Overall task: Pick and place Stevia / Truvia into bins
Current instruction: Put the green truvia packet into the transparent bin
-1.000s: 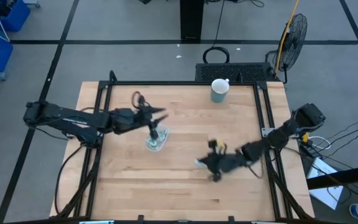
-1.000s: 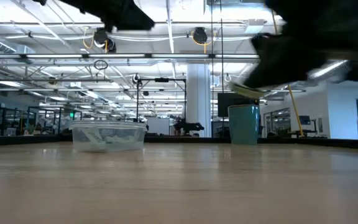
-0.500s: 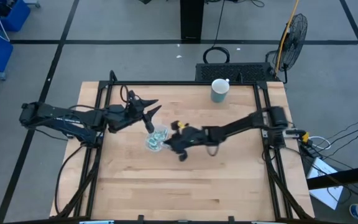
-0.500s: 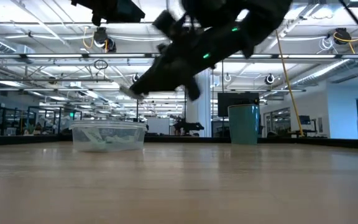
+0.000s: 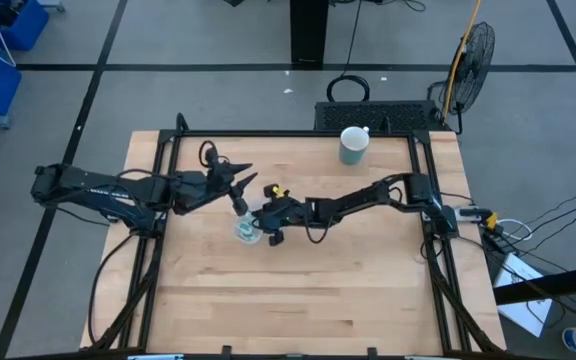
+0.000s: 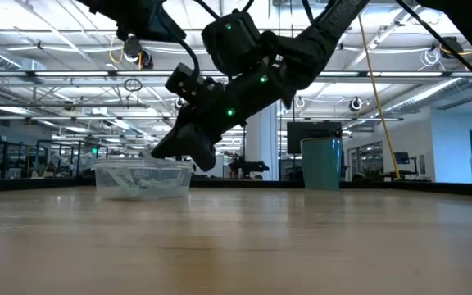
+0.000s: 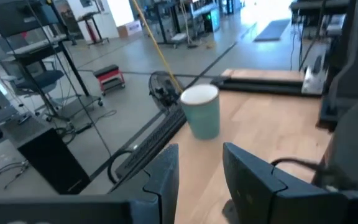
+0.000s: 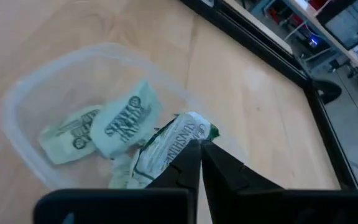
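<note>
Right gripper (image 8: 199,148), pressed together on a pale green-and-white sweetener packet (image 8: 169,138), is held over the small clear plastic bin (image 5: 249,230) left of the tabletop's centre. Risk: packet catching the rim, dropping outside. Left gripper (image 7: 199,163), spread, empty, waits nearby.

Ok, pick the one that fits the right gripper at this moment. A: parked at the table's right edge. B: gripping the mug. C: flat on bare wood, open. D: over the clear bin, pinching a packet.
D: the right gripper is shut on a packet at the clear bin, which already holds other packets.
</note>
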`<state>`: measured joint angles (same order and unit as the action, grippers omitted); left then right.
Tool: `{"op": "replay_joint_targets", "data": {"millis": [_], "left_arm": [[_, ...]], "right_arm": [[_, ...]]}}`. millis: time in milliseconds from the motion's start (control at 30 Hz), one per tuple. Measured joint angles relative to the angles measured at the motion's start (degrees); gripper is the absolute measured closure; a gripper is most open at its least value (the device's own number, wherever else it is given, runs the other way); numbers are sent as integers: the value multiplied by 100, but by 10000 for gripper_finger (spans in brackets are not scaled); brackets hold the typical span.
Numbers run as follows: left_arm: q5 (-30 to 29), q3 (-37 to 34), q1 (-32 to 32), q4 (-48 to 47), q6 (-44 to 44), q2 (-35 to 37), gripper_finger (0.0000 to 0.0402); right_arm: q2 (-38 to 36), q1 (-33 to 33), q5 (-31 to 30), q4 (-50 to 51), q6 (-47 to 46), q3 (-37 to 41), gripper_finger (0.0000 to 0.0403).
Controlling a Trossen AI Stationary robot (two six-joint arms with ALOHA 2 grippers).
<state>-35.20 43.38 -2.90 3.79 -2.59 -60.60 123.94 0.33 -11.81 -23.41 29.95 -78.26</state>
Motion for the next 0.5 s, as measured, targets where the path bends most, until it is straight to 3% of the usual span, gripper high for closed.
{"op": "replay_joint_targets", "data": {"millis": [300,500], "left_arm": [[-286,0,3,-280,175,0,270],[-327,0,-6,-292,-100,29,270]], "right_arm": [[-3,81,572,355,-400,-2,321],[-510,288,-771,1103,-220,0,287]]}}
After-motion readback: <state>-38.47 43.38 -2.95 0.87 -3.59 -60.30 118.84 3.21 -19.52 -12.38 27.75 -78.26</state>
